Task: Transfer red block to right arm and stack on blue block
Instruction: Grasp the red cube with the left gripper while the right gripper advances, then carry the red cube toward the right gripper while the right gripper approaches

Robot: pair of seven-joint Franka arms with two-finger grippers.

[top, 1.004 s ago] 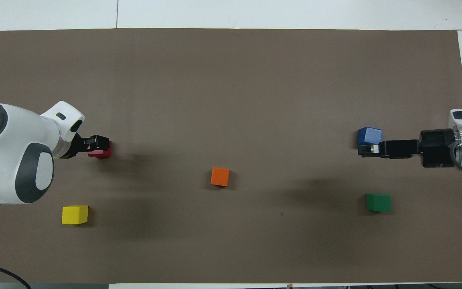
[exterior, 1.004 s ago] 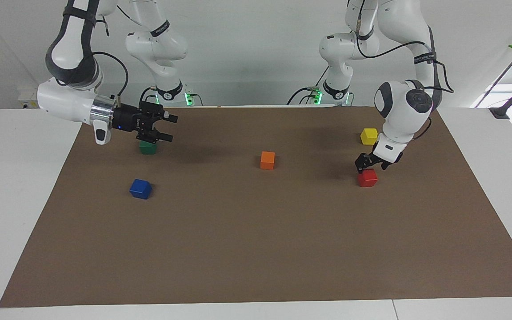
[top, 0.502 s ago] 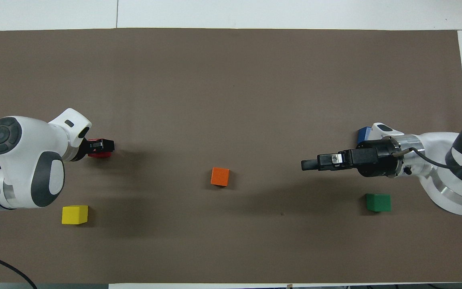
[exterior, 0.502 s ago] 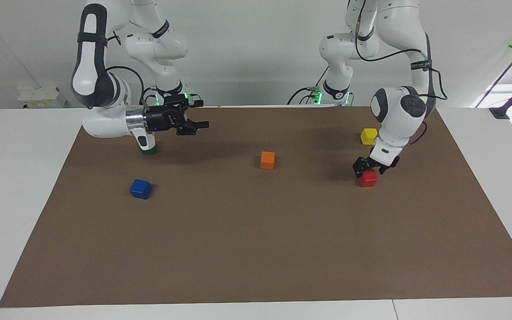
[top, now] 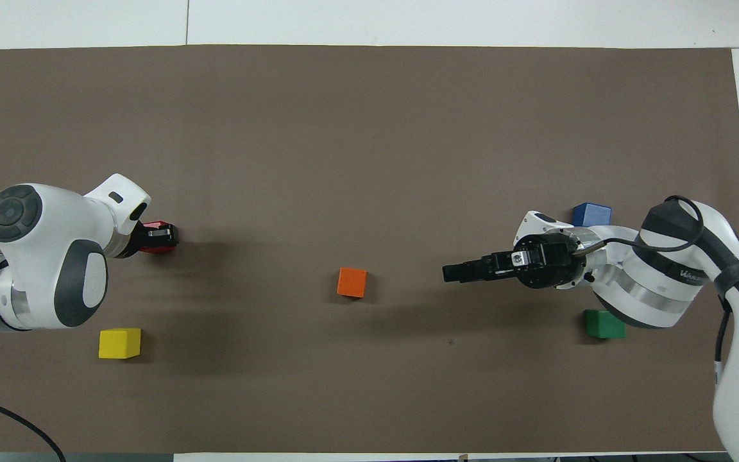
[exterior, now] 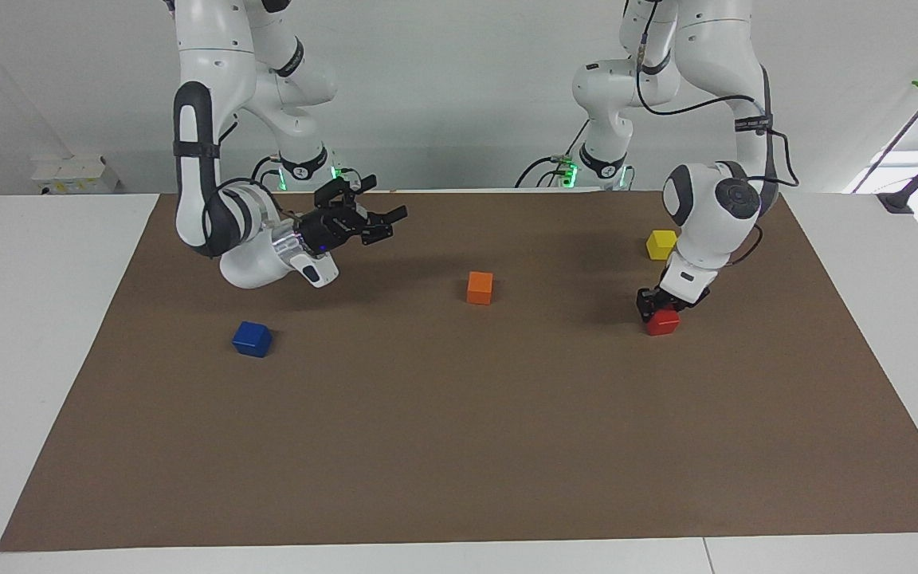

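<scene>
The red block (exterior: 664,323) rests on the brown mat toward the left arm's end of the table. My left gripper (exterior: 660,304) is lowered right onto it and covers its top. In the overhead view only a sliver of the red block (top: 149,246) shows under the left gripper (top: 164,233). The blue block (exterior: 253,339) sits alone toward the right arm's end and also shows in the overhead view (top: 591,213). My right gripper (exterior: 392,222) is open and empty. It is held level in the air over the mat between the blue block and the orange block, as the overhead view (top: 451,272) also shows.
An orange block (exterior: 480,287) lies mid-table. A yellow block (exterior: 661,244) lies nearer to the robots than the red block. A green block (top: 602,325) lies nearer to the robots than the blue block, partly under the right arm. The brown mat (exterior: 459,446) covers the table.
The right arm has swung from near the blue block toward the middle of the table. The left gripper has sunk lower onto the red block.
</scene>
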